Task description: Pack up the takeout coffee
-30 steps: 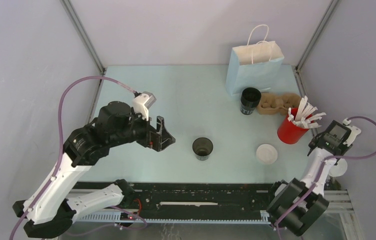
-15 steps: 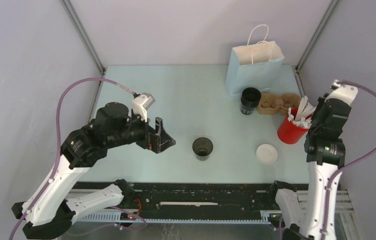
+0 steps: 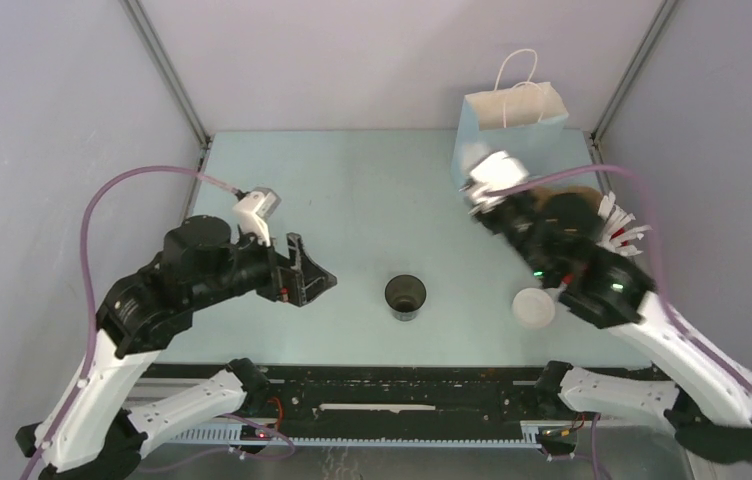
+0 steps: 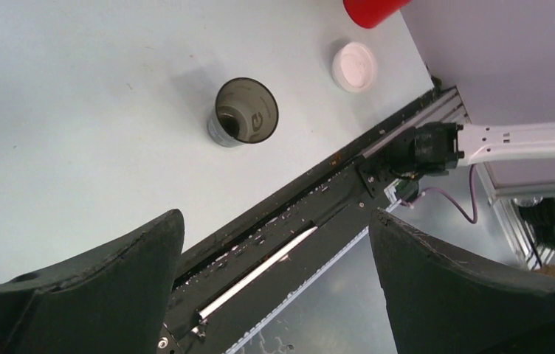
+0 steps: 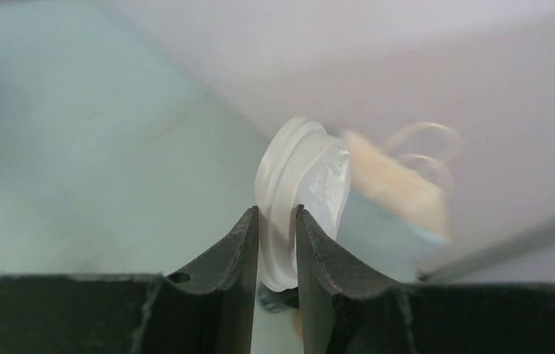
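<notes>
Right wrist view, white lid [image 5: 305,181] on edge, clamped in right tool [image 5: 276,215]

Bright, soft, even light in all views. Top view: right arm [image 3: 592,280] smeared w/ motion blur, rest sharp. Right wrist: white lid [image 5: 300,188] betw. the fingers sharp, paper bag [image 5: 393,195] behind it blurred. Left wrist: faint shadow beside dark cup [image 4: 245,110], ahead of left gripper [image 4: 274,220].

Bare table [image 3: 352,200] around centre cup [image 3: 405,297]
</notes>
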Robot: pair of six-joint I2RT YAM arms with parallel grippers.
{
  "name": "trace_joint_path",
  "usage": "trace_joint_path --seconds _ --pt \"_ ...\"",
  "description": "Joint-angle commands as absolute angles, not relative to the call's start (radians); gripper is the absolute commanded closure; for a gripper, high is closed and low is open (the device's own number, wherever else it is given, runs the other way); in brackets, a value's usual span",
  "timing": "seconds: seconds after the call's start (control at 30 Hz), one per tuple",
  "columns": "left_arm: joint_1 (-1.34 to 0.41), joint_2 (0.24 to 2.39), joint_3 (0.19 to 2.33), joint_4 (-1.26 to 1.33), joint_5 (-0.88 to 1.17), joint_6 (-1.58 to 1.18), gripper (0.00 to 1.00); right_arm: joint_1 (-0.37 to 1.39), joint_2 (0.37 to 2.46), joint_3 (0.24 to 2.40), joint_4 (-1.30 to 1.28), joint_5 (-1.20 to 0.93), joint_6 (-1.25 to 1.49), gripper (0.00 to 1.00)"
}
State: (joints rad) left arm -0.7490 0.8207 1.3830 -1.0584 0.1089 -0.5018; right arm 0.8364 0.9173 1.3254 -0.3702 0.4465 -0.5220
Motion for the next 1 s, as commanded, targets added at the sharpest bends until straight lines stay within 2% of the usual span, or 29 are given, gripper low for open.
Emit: trace_joint_path --seconds 0.0,0.13,0.23,0.5,0.83,0.97 --pt "-0.694 0.777 1.397 -1.088 0.04 -0.555 0.0 1.027 1.046 1.206 -0.442 0.32 -0.591 0.68" --pt "-0.549 0.75 1.347 -1.104 0.113 -0.564 0.0 1.1 1.075 1.064 -0.392 0.076 -0.524 0.68" --pt "-0.446 0.718 1.297 -1.079 0.193 -0.569 0.0 1.112 1.12 1.009 -0.403 0.012 -0.491 0.68" --pt "-0.402 0.658 1.174 -0.976 0.266 -0.627 0.0 1.119 1.166 0.964 -0.461 0.013 -0.513 0.67" --pt "-0.402 0.65 1.162 -1.005 0.289 -0.609 0.0 1.14 1.24 0.948 -0.385 0.217 -0.6 0.67" --pt "-0.402 0.644 1.148 -0.998 0.305 -0.614 0.0 1.147 1.229 0.947 -0.363 0.221 -0.603 0.67"
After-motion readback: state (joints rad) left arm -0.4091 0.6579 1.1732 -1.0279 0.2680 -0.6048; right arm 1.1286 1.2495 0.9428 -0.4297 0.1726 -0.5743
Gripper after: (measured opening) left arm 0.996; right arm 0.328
